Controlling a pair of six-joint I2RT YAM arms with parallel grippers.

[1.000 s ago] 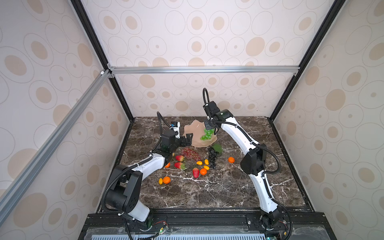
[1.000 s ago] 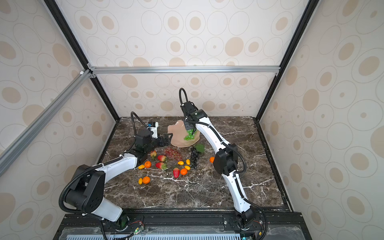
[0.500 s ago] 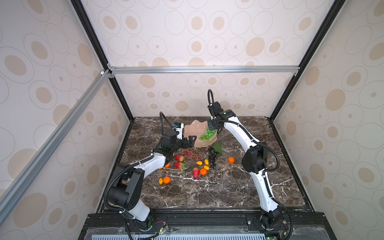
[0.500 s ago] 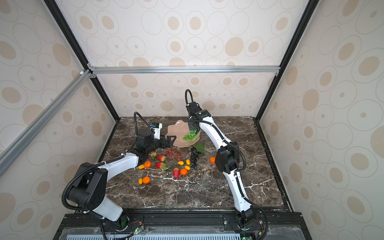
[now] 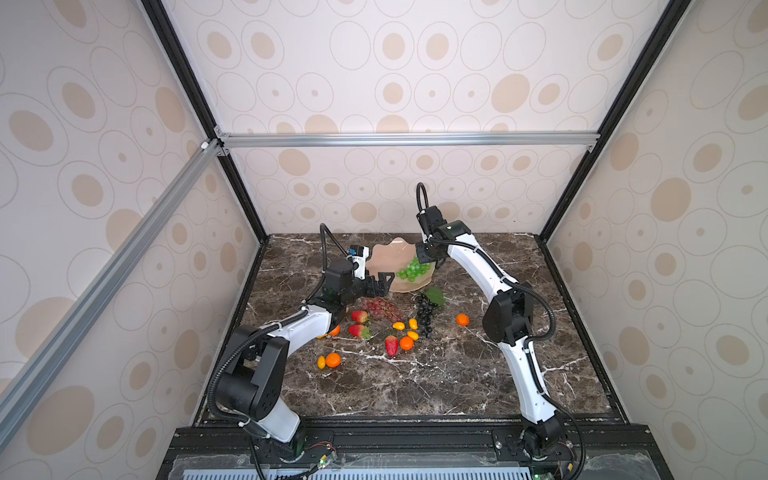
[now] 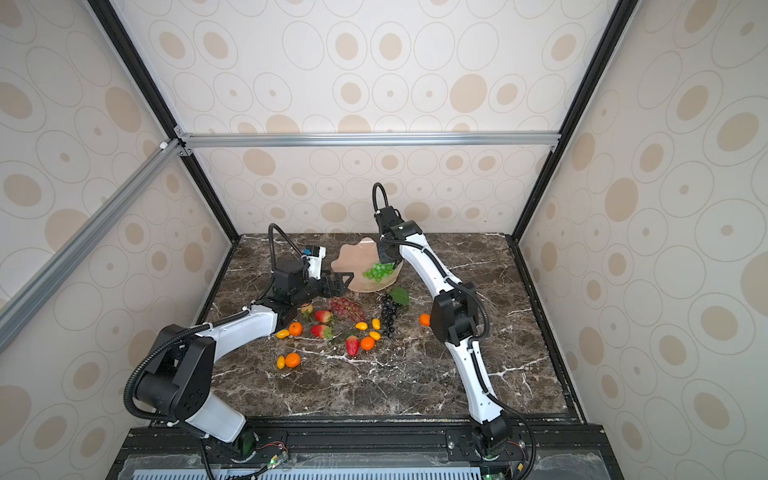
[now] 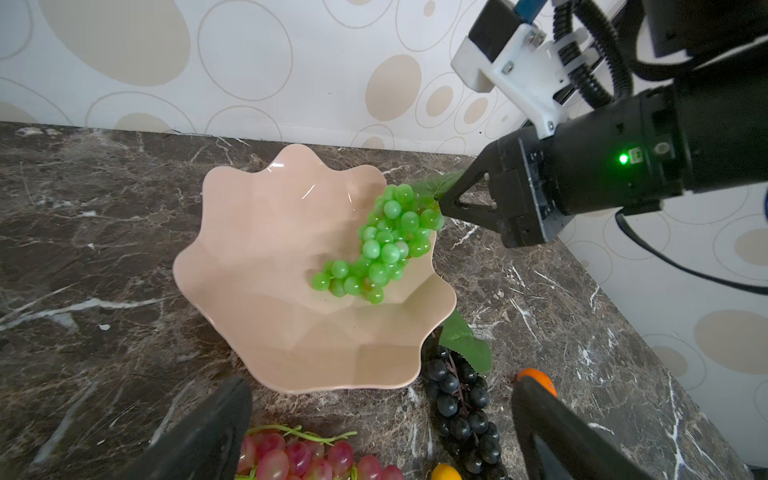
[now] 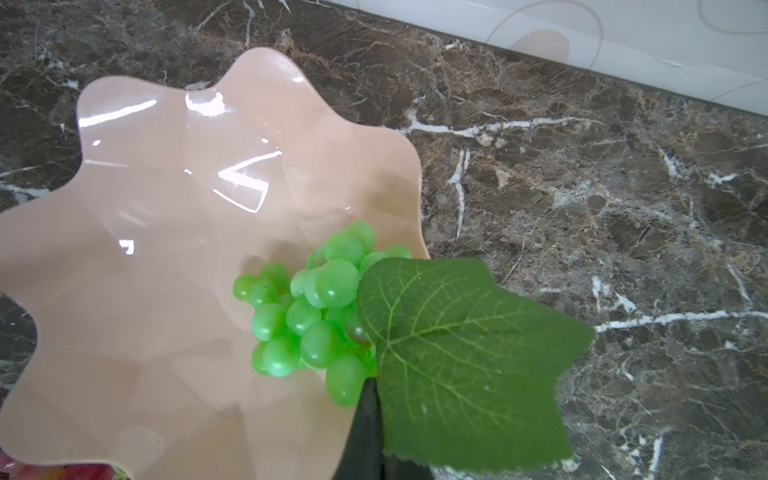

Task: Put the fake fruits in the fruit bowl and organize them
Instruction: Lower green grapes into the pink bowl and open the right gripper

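The right gripper [image 7: 440, 203] is pinched tight on the leaf end of the green grapes [image 7: 380, 249], the bunch draped inside the bowl [image 7: 257, 232] at its rim. The left gripper [image 5: 380, 284] hangs wide open just beside the bowl, over the red grapes [image 5: 380, 307]; strawberries [image 5: 359, 316] and tangerines [image 5: 406, 343] lie loose near it on the table [image 5: 457, 374].

The light is bright, soft and even, with only faint shadows on the marble tabletop [image 5: 415, 382]. White glare streaks the glossy fruit bowl [image 8: 137, 257]. Close to my right wrist lens, the leaf [image 8: 457, 353] of the green grape bunch [image 8: 307, 307] looks slightly soft. The fingers [image 7: 208, 432] of my left gripper [image 7: 380, 390] blur dark. Both top views stay sharp throughout.
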